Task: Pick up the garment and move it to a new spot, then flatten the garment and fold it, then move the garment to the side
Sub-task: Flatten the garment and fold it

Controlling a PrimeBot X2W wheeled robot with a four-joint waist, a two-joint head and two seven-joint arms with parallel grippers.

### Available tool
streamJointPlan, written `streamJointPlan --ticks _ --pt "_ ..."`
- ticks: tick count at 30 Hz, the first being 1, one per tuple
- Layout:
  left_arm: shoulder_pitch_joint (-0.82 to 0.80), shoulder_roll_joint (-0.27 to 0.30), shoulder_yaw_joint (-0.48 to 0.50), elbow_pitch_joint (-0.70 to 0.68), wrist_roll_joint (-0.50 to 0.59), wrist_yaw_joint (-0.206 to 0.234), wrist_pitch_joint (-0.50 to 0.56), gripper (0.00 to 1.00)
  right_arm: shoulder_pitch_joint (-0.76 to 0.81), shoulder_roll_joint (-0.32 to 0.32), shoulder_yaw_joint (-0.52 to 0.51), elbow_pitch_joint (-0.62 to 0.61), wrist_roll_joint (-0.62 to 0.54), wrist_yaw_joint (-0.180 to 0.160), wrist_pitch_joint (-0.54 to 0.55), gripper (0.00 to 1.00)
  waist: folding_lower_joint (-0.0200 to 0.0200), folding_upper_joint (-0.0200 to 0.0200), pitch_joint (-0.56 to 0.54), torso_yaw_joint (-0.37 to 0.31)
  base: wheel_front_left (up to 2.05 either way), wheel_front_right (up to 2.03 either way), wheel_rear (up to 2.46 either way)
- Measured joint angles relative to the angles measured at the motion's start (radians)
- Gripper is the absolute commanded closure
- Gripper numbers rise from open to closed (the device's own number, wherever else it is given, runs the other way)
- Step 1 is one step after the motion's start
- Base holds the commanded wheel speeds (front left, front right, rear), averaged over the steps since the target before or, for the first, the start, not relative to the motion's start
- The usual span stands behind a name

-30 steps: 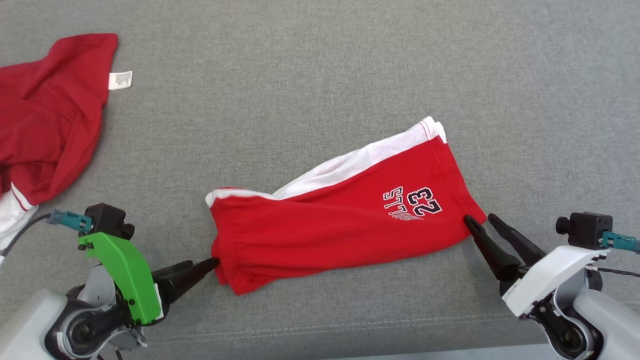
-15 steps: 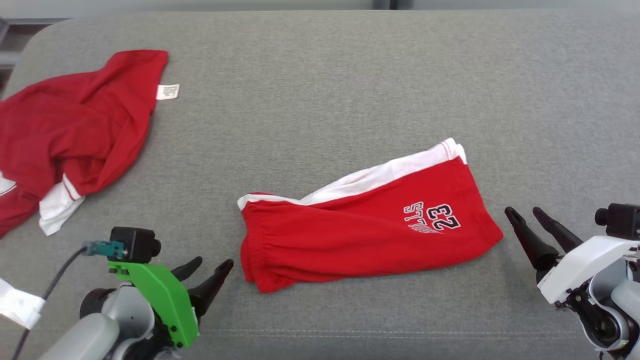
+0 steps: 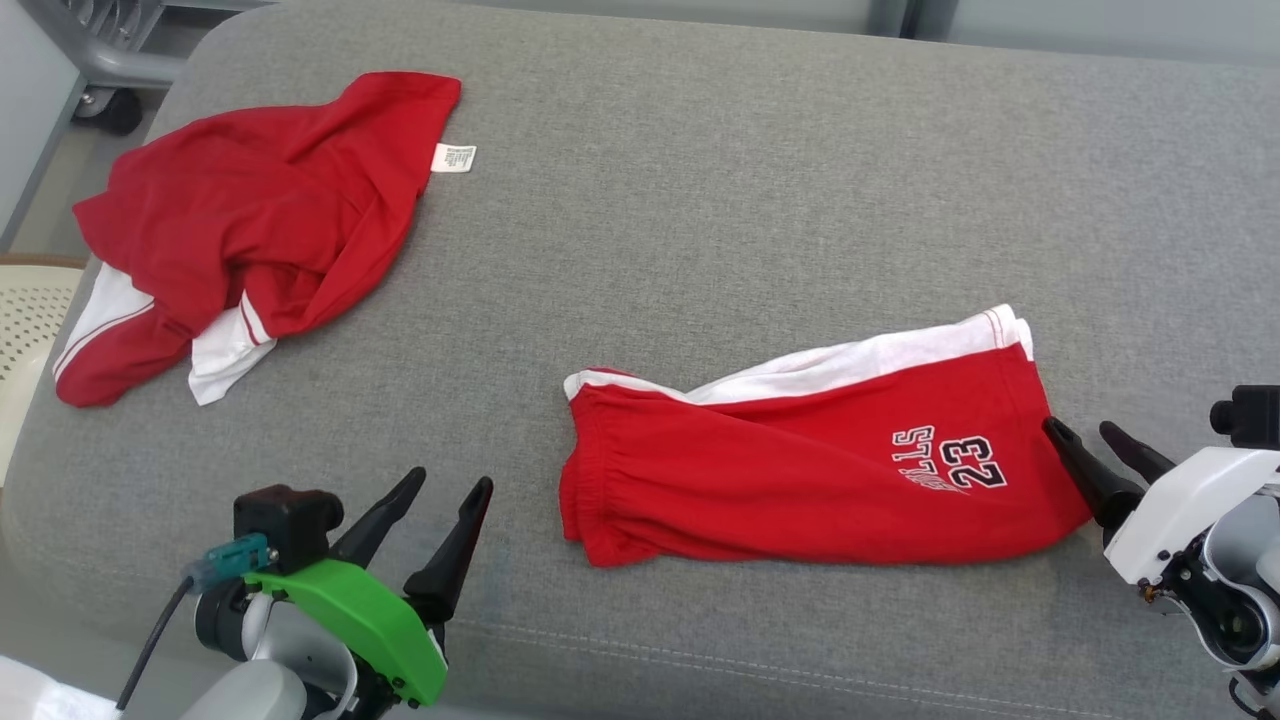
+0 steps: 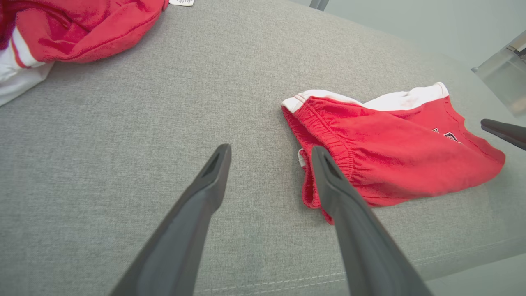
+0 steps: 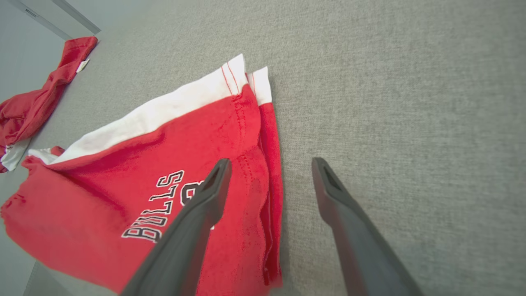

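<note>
Your folded red shorts [image 3: 820, 470] lie flat on the grey cushion [image 3: 700, 200], toward your right. Both grippers are spread wide, holding nothing: left gripper [image 3: 449, 478] near the waistband, right gripper [image 3: 1078, 425] at the leg hem. A crumpled red garment [image 3: 260, 210] sits far left.

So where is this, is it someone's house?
Probably a workroom, not a home. The red shorts and another red garment lie on a grey padded bench, with a wheeled metal frame beside it.
</note>
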Motion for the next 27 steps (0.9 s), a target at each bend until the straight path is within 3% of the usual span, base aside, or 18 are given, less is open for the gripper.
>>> streamJointPlan --ticks 10,20,21,25,27 --pt "0.062 -0.024 0.04 0.035 0.083 0.016 -0.183 0.0 -0.027 0.014 0.019 0.061 0.068 0.032 0.111 0.0 0.0 0.0 -0.003 0.053 0.0 0.0 0.0" --pt "0.105 -0.034 0.09 0.067 0.128 0.018 -0.188 0.0 -0.077 -0.001 0.017 0.14 0.097 0.047 0.194 0.0 0.0 0.0 -0.012 0.066 0.0 0.0 0.0" --pt "0.108 -0.036 0.092 0.07 0.132 0.018 -0.188 0.0 -0.081 -0.001 0.02 0.146 0.098 0.053 0.204 0.13 0.0 0.0 -0.012 0.067 0.0 0.0 0.0" --pt "0.117 -0.05 0.107 0.075 0.137 0.018 -0.193 0.0 -0.098 0.002 0.031 0.162 0.102 0.067 0.239 1.0 0.0 -0.0001 -0.015 0.068 0.0 0.0 0.0" --pt "0.121 -0.056 0.111 0.077 0.141 0.018 -0.193 0.0 -0.107 0.006 0.035 0.166 0.106 0.081 0.252 1.0 0.0 0.0 -0.015 0.069 0.0 0.0 0.0"
